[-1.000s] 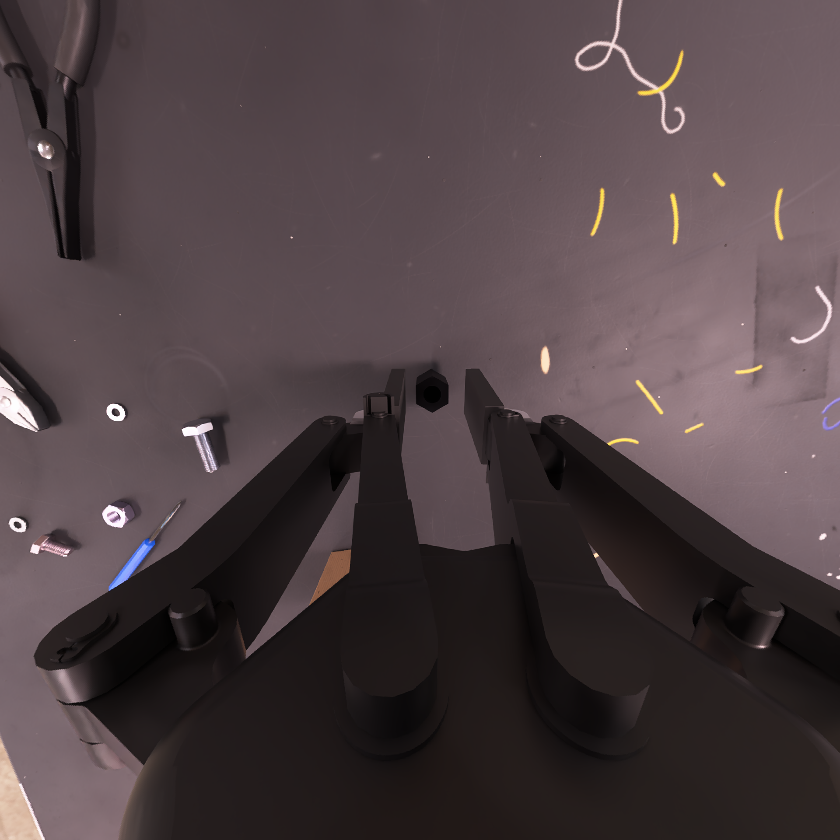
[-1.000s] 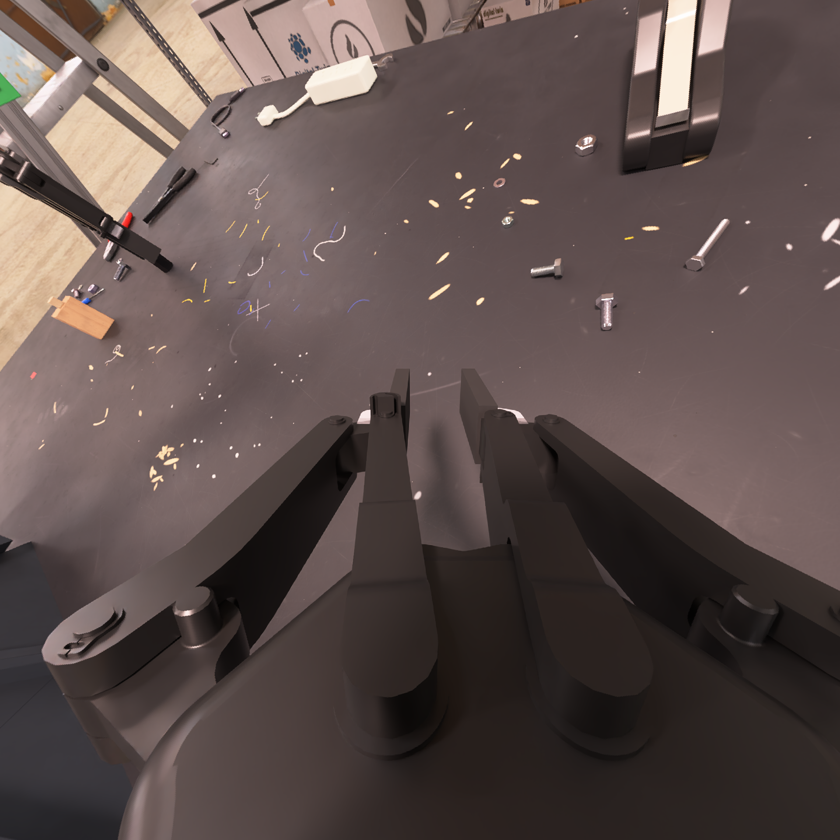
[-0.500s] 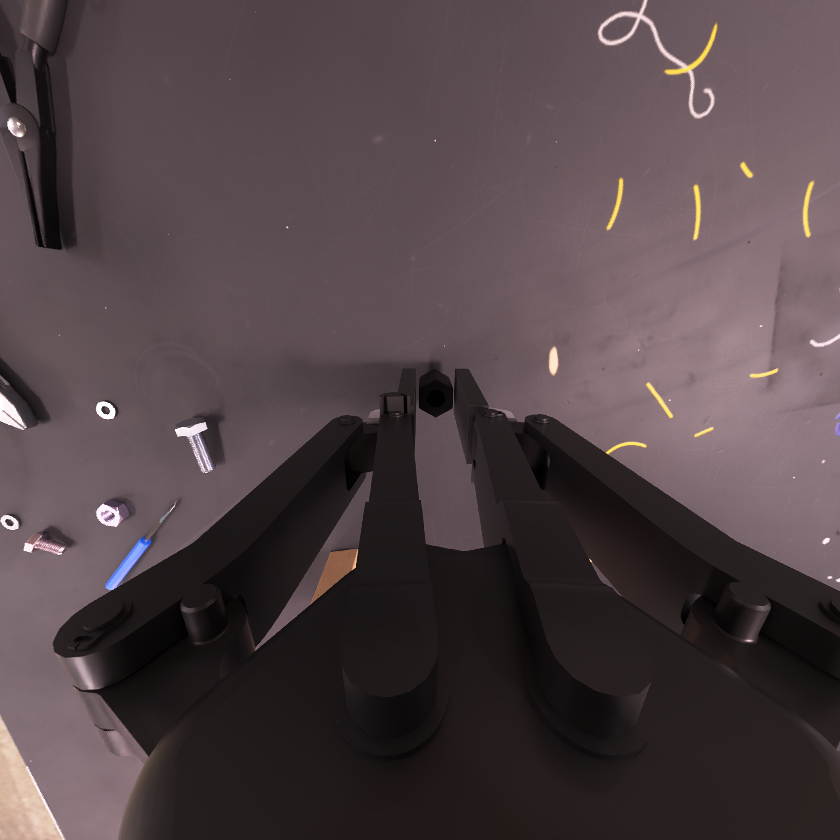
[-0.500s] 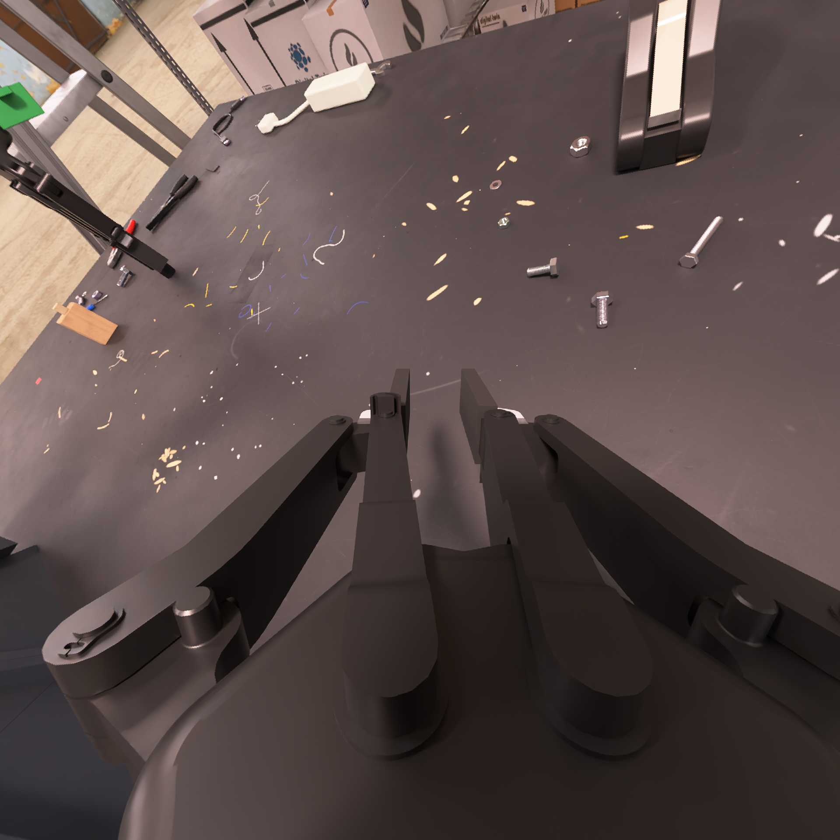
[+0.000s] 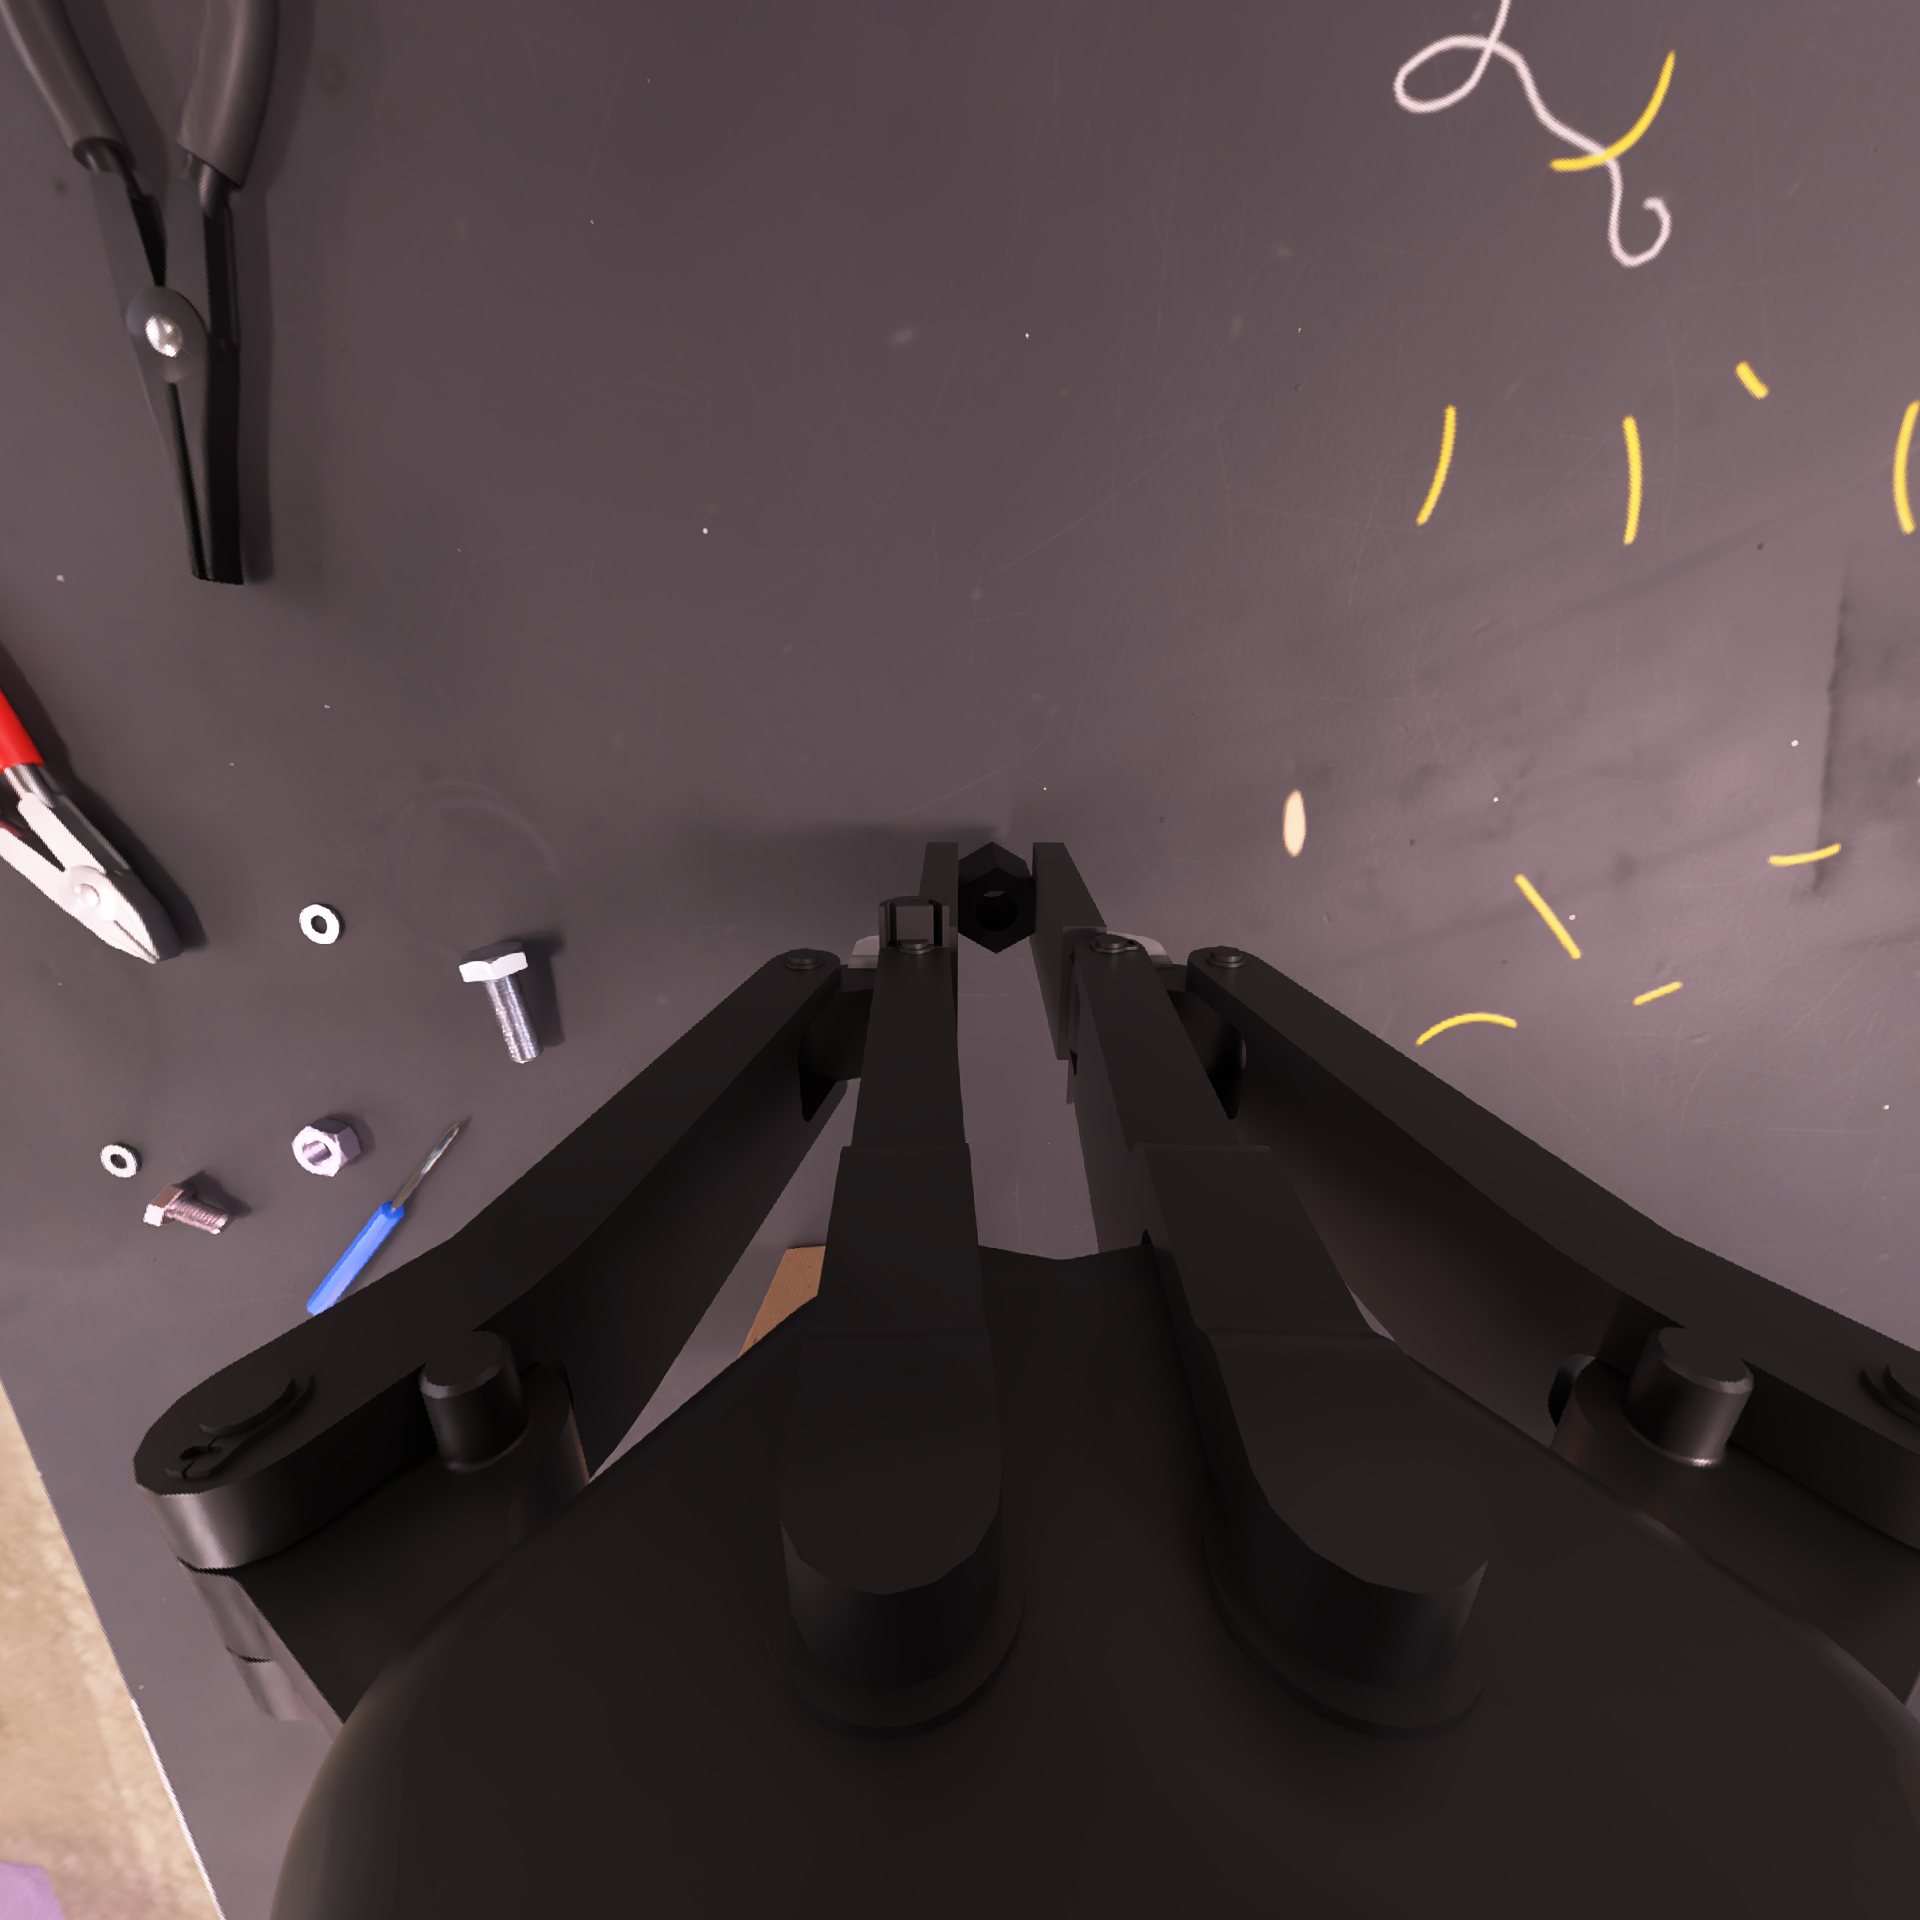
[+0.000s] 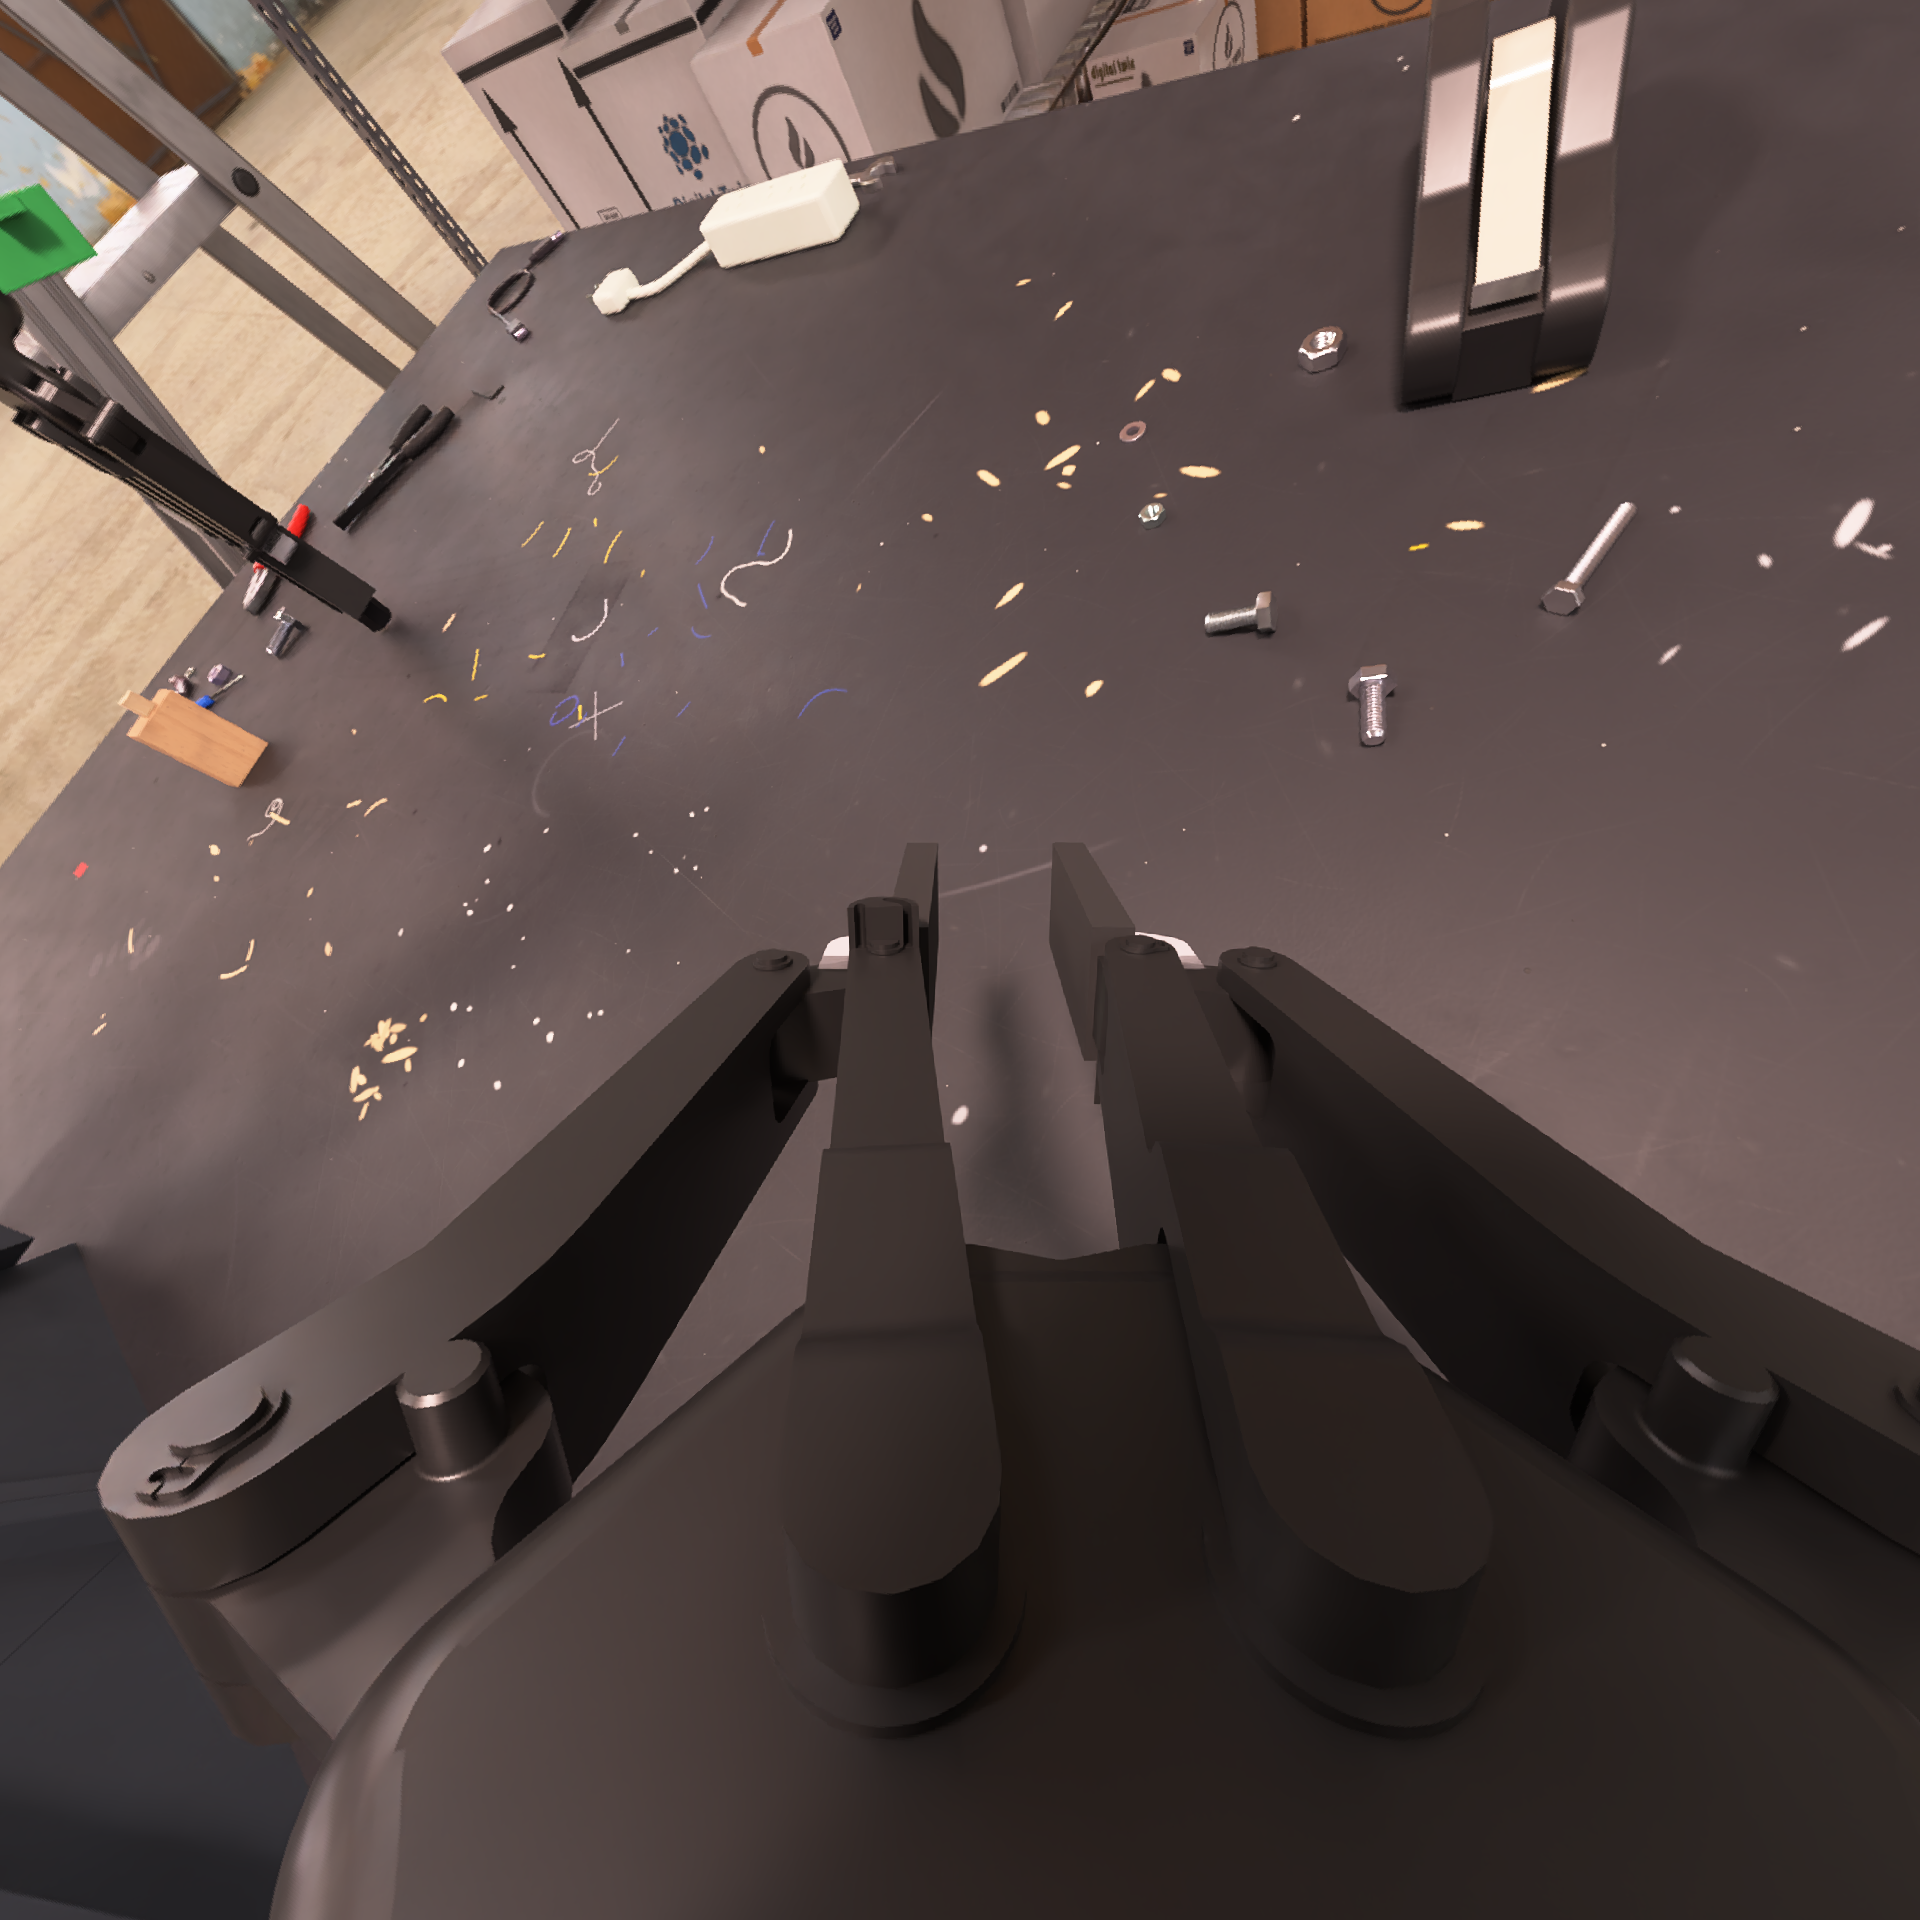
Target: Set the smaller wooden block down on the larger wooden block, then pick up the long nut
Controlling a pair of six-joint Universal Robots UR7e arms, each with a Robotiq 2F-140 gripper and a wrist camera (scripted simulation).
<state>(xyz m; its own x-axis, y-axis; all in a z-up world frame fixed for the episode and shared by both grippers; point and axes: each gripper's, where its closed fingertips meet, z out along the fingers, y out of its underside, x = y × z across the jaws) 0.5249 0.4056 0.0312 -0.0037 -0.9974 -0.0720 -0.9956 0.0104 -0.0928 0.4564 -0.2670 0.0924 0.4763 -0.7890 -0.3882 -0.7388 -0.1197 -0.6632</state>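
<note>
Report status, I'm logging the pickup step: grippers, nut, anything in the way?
Left gripper shut on the long nut. Right gripper open, empty, over bare table. Smaller block on larger wooden block. Nothing in the way.

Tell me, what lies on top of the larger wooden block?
The smaller wooden block rests on the larger wooden block near its far end. Their contact surface is hidden.

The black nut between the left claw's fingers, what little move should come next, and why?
Probably a small lift straight up. The left gripper looks shut on the long nut, both fingers against its sides, and the smaller wooden block seems to be resting on the larger wooden block.
</note>
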